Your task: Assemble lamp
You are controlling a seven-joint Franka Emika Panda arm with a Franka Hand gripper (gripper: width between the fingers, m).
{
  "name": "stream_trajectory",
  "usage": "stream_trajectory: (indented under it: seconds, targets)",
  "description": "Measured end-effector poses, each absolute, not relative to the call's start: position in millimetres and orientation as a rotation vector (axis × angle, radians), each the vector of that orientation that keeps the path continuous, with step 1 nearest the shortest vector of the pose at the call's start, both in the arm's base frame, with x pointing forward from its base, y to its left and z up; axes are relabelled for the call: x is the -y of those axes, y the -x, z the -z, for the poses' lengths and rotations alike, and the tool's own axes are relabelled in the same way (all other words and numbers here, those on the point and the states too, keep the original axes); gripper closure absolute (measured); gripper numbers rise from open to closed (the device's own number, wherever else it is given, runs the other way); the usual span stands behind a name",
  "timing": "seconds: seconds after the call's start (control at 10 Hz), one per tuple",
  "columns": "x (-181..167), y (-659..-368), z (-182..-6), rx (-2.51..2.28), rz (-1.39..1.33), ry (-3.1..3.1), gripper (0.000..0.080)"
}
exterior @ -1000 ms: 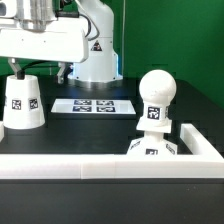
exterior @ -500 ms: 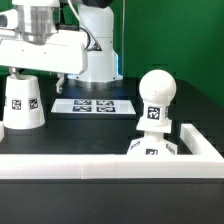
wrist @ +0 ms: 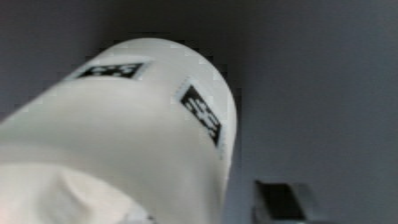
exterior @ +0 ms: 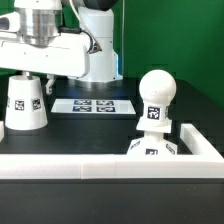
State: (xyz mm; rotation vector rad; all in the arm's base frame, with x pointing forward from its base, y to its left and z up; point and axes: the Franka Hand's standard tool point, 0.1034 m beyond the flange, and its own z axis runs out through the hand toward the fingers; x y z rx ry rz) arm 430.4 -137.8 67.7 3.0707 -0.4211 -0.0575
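The tapered white shade (exterior: pixel 25 103) stands upright at the exterior view's left, with a tag on its side. My gripper (exterior: pixel 33 80) hangs right at its top, open, with a dark finger (exterior: pixel 47 83) beside the rim. In the wrist view the shade (wrist: pixel 151 130) fills most of the picture and one dark finger (wrist: pixel 281 200) shows beside it; the other finger is hidden. The ball-shaped bulb (exterior: pixel 156 92) stands on the low base (exterior: pixel 155 149) at the right.
The marker board (exterior: pixel 93 104) lies flat on the black table behind the middle. A long white rail (exterior: pixel 100 166) runs along the front and turns back at the right (exterior: pixel 203 143). The arm's white body (exterior: pixel 95 50) stands behind.
The gripper has moved down at the shade's top. The shade has shifted slightly right; the bulb and base have not moved.
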Motion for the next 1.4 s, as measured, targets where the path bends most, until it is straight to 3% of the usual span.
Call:
stream_trajectory:
  seconds: [0.1, 0.6, 0.8, 1.2, 1.3, 1.4]
  targets:
    - [133, -437, -69.7, 0.402, 0.045, -3.074, 0.0757]
    - [82, -480, -88.2, 0.413, 0.043, -3.107, 0.0757]
    - [47, -492, -105.7, 0.508, 0.058, -3.119, 0.0757]
    - [-2, -532, -163.6, 0.722, 0.124, -3.126, 0.0755]
    - [-3, -539, -170.1, 0.722, 0.106, -3.130, 0.0755]
    - [-2, -535, -164.7, 0.722, 0.115, -3.126, 0.0755]
